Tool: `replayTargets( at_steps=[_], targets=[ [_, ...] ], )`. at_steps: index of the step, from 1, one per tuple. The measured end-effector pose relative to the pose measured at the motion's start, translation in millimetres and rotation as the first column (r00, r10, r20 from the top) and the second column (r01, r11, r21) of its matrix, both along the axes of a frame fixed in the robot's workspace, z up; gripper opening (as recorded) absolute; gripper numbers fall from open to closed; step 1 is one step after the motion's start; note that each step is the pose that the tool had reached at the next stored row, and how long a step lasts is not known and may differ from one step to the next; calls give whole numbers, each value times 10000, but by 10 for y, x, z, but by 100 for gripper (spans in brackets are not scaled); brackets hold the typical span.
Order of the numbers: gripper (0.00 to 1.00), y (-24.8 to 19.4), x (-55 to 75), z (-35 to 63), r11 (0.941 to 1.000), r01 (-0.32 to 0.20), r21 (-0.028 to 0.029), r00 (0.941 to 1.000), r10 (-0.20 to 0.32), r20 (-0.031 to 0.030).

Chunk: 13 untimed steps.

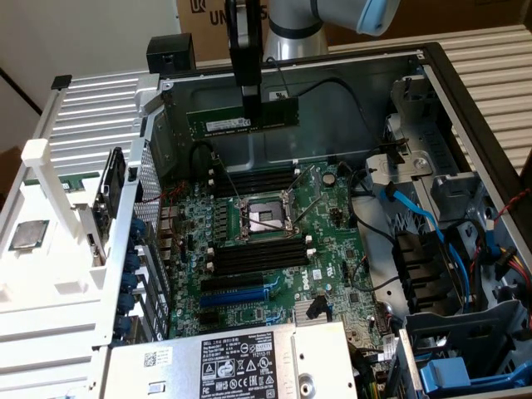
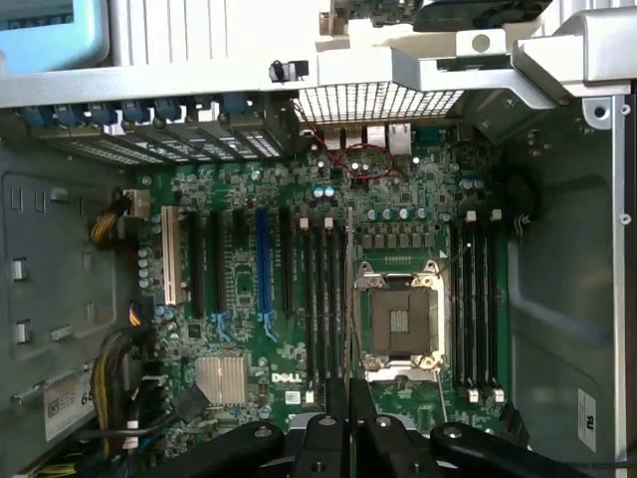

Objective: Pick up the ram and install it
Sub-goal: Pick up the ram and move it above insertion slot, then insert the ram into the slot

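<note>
So, the step in hand looks like the carry-over. The gripper (image 1: 249, 104) has its fingers nearly closed, pinched on the top edge of the ram (image 1: 241, 120). The stick hangs lengthwise and level in the air above the open case (image 1: 432, 66), up by the back wall and well clear of the motherboard (image 1: 332, 249). Nothing is seated yet.

In the wrist view the ram (image 2: 348, 299) shows edge-on as a thin line running out from the gripper (image 2: 348, 408). It sits roughly parallel to the black memory slots (image 2: 323, 299), over the bank between the CPU socket (image 2: 400, 321) and the blue expansion slot (image 2: 262, 269). It seems closest to the socket side of that bank, though which exact slot it's over is hard to call.

Getting it in would probably take squaring the stick up dead over one slot, keeping it upright, and pressing straight down evenly. Whether the white end clips are flipped open can't be made out, and neither can which way the notch faces. Both of those matter before any pushing.
</note>
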State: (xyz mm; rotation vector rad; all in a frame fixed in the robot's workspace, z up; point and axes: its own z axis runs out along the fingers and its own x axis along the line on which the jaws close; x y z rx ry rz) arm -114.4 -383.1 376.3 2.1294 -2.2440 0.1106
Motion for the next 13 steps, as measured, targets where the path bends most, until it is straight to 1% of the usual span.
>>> replayTargets(
  at_steps=[1,2,3,4,7,9,13],
  targets=[
    [13,0,25,-35,10000,-11,-7,10000,11,1],
    [13,0,36,-108,10000,-14,-7,10000,14,0],
    [13,0,37,-138,10000,-14,-5,10000,14,1],
    [13,-1,38,-138,10000,-15,-7,10000,15,-11],
    [13,-1,37,-138,10000,-16,-7,10000,16,-13],
    [13,-1,37,-139,10000,-15,-7,10000,15,-30],
    [13,-1,37,-139,10000,-15,-7,10000,15,-32]
  ],
)
